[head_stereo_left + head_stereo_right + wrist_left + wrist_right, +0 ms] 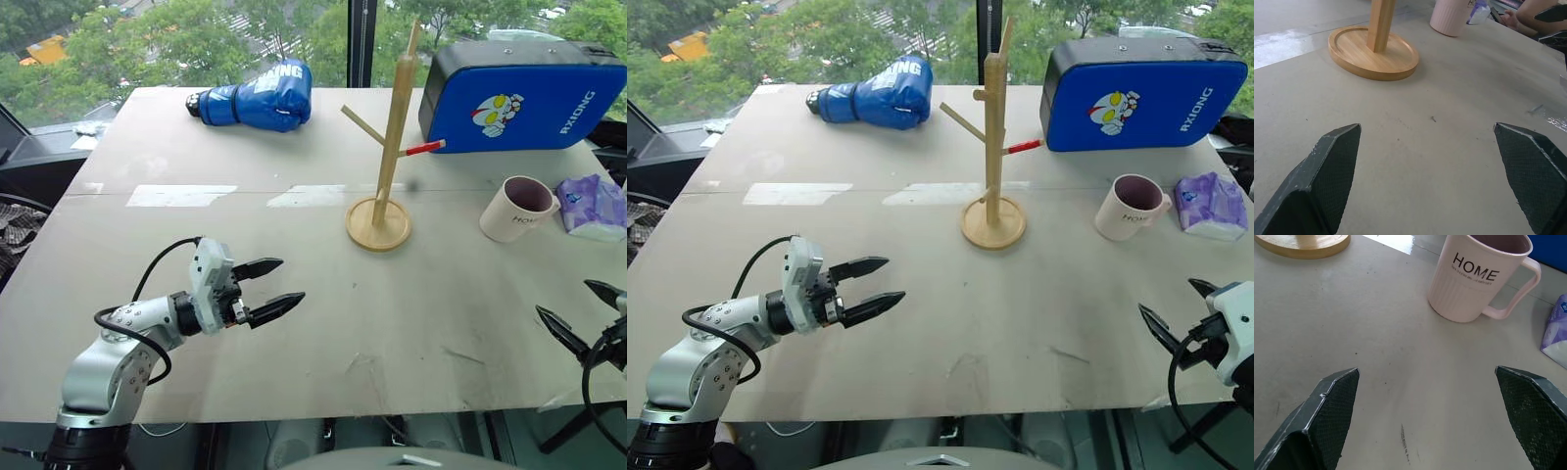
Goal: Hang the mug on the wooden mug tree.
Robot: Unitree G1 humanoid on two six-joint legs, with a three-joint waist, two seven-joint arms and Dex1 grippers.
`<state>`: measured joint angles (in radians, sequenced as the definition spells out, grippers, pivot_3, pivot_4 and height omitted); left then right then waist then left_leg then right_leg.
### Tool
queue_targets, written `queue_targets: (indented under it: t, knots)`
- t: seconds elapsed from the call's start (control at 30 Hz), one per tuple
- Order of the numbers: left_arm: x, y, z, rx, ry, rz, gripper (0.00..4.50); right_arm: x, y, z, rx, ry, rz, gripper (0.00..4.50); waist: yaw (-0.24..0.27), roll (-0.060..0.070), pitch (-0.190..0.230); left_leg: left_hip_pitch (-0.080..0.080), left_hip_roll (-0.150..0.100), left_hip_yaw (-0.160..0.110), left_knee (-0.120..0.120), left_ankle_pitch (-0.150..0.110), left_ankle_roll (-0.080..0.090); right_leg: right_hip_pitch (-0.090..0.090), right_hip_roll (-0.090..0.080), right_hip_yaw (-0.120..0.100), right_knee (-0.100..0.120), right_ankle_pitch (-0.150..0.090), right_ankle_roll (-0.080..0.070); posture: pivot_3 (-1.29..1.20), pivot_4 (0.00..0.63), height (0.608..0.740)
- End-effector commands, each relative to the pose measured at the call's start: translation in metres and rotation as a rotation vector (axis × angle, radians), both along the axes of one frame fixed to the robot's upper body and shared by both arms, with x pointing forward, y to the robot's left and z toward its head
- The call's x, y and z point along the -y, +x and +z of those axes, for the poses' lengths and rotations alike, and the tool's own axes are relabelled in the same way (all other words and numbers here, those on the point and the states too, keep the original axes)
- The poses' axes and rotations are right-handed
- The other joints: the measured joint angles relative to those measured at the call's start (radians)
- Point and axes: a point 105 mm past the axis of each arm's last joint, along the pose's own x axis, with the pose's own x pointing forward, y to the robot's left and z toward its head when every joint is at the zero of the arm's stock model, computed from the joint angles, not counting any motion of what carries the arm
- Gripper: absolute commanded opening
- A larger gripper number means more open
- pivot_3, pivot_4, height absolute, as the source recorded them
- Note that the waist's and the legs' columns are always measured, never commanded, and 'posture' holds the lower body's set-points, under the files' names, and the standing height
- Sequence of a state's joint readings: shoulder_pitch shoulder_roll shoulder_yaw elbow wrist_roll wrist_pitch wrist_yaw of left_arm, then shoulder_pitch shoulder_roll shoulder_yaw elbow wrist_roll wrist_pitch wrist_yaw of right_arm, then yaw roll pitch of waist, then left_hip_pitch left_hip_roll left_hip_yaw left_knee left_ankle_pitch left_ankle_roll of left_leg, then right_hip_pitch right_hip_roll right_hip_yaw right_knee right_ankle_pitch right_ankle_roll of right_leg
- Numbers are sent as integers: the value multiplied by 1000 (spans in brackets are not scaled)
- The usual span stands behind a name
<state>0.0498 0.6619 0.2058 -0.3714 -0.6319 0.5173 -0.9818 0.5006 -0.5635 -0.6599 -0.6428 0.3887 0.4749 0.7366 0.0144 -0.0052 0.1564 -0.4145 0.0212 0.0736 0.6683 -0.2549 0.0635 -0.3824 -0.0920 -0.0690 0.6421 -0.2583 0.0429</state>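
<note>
The mug (514, 211), pale pink with a dark purple inside and "HOME" lettered on its side, stands upright at the table's right, handle toward the tissue pack. The wooden mug tree (392, 137) stands mid-table on its round base (378, 225), with one red-tipped peg pointing right. My left gripper (292, 280) hovers open over the table's near left, aimed toward the tree base (1374, 54), nothing between its fingers. My right gripper (563, 298) is open near the front right edge, pointing at the mug (1476, 276) a short way ahead, apart from it.
A blue boxing glove (255, 98) lies at the back left and a blue kick pad (519, 93) at the back right. A purple tissue pack (593, 206) sits just right of the mug. A person's hand (1509, 19) shows beyond the mug.
</note>
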Motion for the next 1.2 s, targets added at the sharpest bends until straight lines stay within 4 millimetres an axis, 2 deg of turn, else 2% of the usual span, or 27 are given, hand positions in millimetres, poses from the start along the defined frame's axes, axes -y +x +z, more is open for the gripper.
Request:
queue_targets:
  t: [0.03, 0.2, 0.33, 0.43, 0.57, 0.73, 1.0, 1.2]
  knots:
    - [7, 1, 19, 61, -17, -37, 4442, 6, 3, 9, 51, -48, -17, 4500, 0, 0, 0, 0, 0, 0, 0, 0, 0, 0, 0, 0, 0, 0, 0, 0, 150, 731]
    - [35, 0, 46, 146, -58, -175, 4442, 16, 29, 9, 108, -35, -134, 4500, 1, -1, 0, 0, 0, 0, 0, 0, 0, 0, 0, 0, 0, 0, 0, 0, 150, 731]
    - [60, -12, 62, 199, -83, -307, 4442, 31, 60, 9, 132, -16, -261, 4500, -2, -1, 0, 1, -1, 1, 0, 0, 0, 0, 1, 1, 0, 0, 0, 0, 150, 731]
    - [69, -16, 70, 221, -99, -344, 4442, 38, 83, 11, 152, -3, -314, 4500, -2, 0, 0, 1, -1, 2, 0, 0, 0, 0, 4, 2, 1, 2, 3, 0, 150, 731]
    - [70, -15, 72, 222, -105, -343, 4442, 45, 113, 14, 180, 58, -349, 4500, -2, 0, 1, 0, -1, 2, 0, 0, 0, 0, 7, 2, 1, 2, 3, 0, 150, 731]
    - [73, -16, 71, 212, -112, -329, 4442, 53, 137, 14, 195, 95, -378, 4500, 0, 0, 1, 0, -2, 2, 1, 1, 0, 0, 7, 1, 1, 2, 4, 0, 150, 731]
    - [70, -17, 72, 218, -104, -286, 4442, 64, 151, 15, 206, 74, -378, 4500, -1, 0, 1, 0, -3, 2, 1, 1, 0, 1, 6, 1, 1, 2, 4, 0, 150, 731]
    - [68, -17, 70, 211, -104, -280, 4442, 58, 167, 11, 202, 94, -343, 4500, -5, 0, 1, 1, -3, 3, 1, 1, 0, 1, 7, 1, 1, 2, 4, 0, 150, 731]
